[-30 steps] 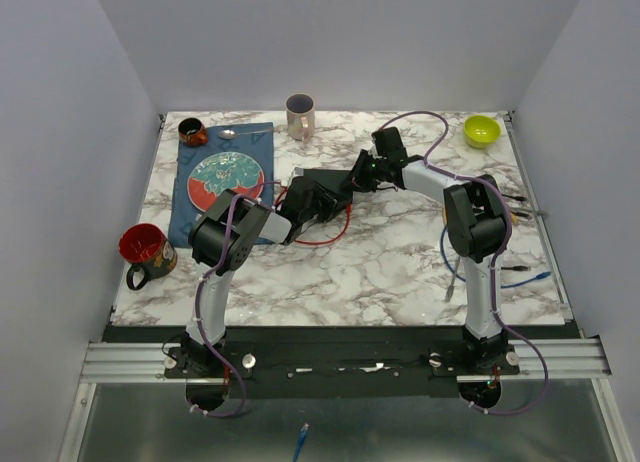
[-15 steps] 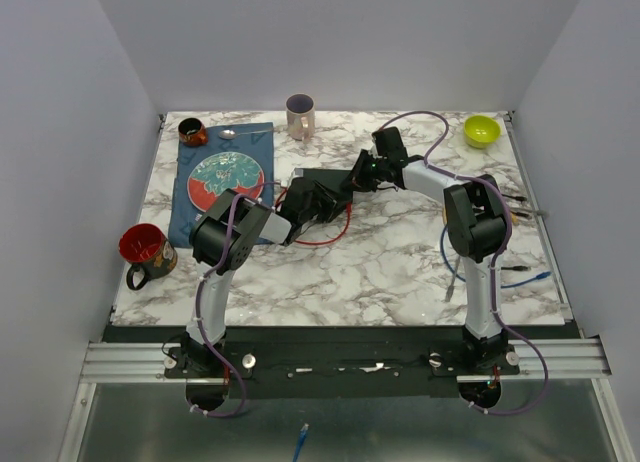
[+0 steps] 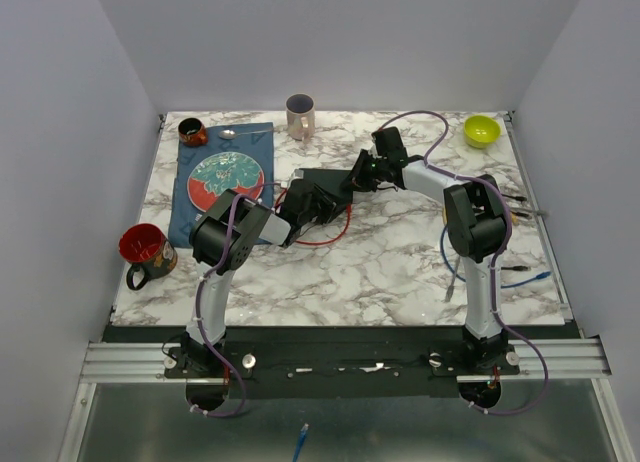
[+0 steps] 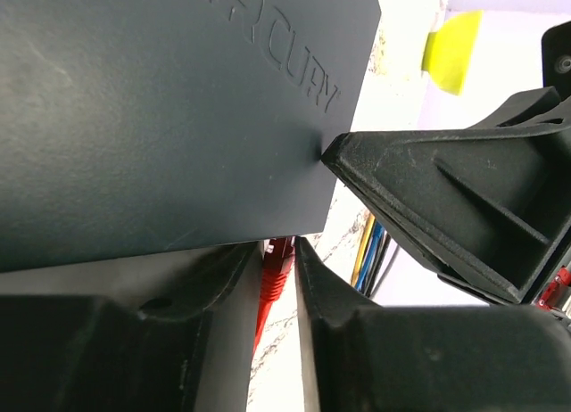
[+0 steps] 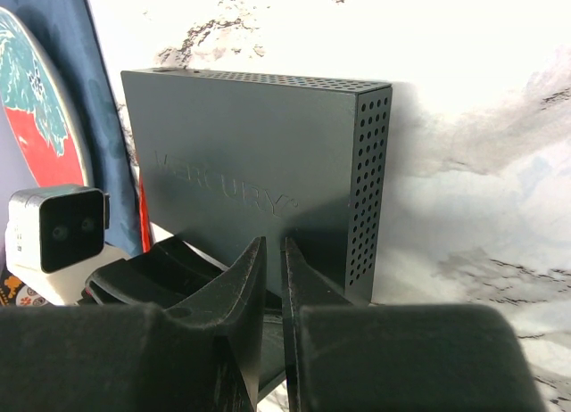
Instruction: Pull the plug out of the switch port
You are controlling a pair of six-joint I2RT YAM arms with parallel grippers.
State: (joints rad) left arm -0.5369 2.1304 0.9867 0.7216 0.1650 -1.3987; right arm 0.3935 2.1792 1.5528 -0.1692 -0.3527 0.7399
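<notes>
The switch [image 3: 322,180] is a flat matte-black box in the middle of the marble table; its lettered top fills the left wrist view [image 4: 161,118]. A red plug [image 4: 278,267] sits at its edge, and its red cable [image 3: 335,234] loops toward the front. My left gripper [image 4: 278,247] is closing on the plug, one finger on each side. From the other side, my right gripper [image 5: 273,243] has its jaws almost together, with its tips resting on the switch top [image 5: 241,180]. The port itself is hidden.
A patterned plate [image 3: 226,179] lies on a blue cloth just left of the arms. A red mug [image 3: 143,247] stands at the left edge, a pale mug [image 3: 300,115] and a dark cup [image 3: 193,131] at the back, and a lime bowl [image 3: 482,130] at the back right. Loose cables [image 3: 525,277] lie at the right.
</notes>
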